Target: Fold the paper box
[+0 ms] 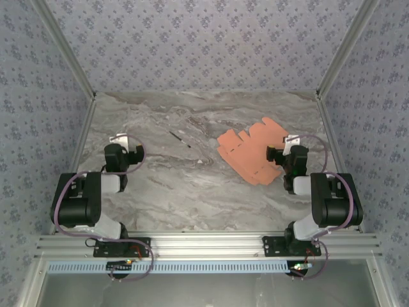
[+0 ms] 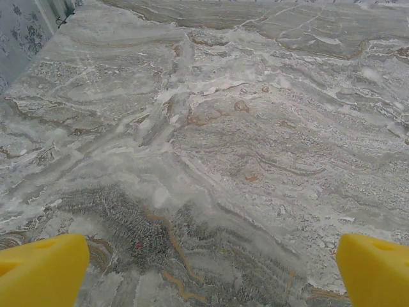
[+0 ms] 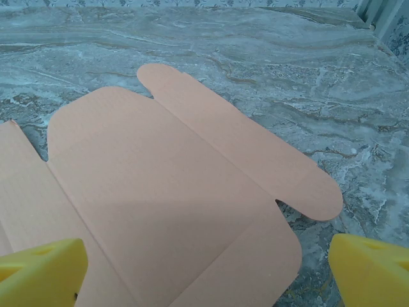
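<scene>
1. While it lies unfolded, the paper box (image 1: 251, 153) is one flat salmon-orange die-cut sheet, at about 2 o'clock from the middle of the marble table (image 1: 179, 192)
2. Outline: rounded tabs and notches along its 12 o'clock edge, straight cut on the 7 o'clock side
3. Right wrist view: matte surface, faint crease lines across the panels, and a long round-ended flap running from 11 o'clock to 4 o'clock; all of it looks flat on the table
4. Right gripper (image 3: 208, 272) is spread wide, nothing grasped, at the sheet's 3 o'clock edge. Its left yellow pad (image 3: 41, 272) sits over the cardboard and the other is over bare marble. Neither touches
5. Left gripper (image 2: 211, 272) is also fully spread and empty, over bare marble at the table's 9 o'clock side, well apart from the sheet
6. Other items: thin dark stick (image 1: 179, 139) on the marble at the sheet's 9 o'clock, between the two grippers and clear of the cardboard
7. Nothing lies on top of the sheet; patterned walls (image 1: 204, 45) close off 9, 12 and 3 o'clock
</scene>
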Motion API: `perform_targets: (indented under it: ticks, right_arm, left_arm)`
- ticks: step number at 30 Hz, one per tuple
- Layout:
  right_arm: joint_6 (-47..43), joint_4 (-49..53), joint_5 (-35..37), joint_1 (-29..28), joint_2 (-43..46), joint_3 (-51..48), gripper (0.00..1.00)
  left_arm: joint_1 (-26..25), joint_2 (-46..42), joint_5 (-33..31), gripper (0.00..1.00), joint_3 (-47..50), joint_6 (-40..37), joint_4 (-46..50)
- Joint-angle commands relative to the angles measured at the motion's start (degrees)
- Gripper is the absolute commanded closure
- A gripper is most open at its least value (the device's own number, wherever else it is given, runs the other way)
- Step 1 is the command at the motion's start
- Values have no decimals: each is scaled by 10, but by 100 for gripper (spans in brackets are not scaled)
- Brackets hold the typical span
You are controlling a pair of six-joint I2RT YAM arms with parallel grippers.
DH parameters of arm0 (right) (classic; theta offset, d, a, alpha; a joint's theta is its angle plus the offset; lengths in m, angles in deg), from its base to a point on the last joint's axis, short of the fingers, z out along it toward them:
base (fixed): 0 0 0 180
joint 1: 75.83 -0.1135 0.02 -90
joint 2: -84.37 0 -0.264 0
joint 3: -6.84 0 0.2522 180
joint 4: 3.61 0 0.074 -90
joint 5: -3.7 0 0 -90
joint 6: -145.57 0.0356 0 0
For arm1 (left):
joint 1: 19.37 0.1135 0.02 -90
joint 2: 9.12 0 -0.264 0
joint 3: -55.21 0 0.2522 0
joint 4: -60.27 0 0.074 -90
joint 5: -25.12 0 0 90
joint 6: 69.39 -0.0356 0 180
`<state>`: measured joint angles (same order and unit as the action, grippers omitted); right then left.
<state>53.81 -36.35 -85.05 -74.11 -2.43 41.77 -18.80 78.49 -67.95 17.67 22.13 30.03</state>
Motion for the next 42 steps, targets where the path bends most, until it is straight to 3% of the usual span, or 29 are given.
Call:
perform_targets:
  ticks: [1,35,38,42]
  right_arm:
    - [1,4,4,-3,-3,12,1]
    - [4,5,-7,3,-3,13,1]
    - [18,42,46,-2,23,27,1]
    - [51,206,78,0,126,70,1]
  left_arm:
    - [-2,2,-7,1,2,-2,-26]
    - [1,1,-6,1,-1,1,-23]
    - [1,-37,-17,1,-32,7,57]
    - [1,-125,-44,1,-88,64,223]
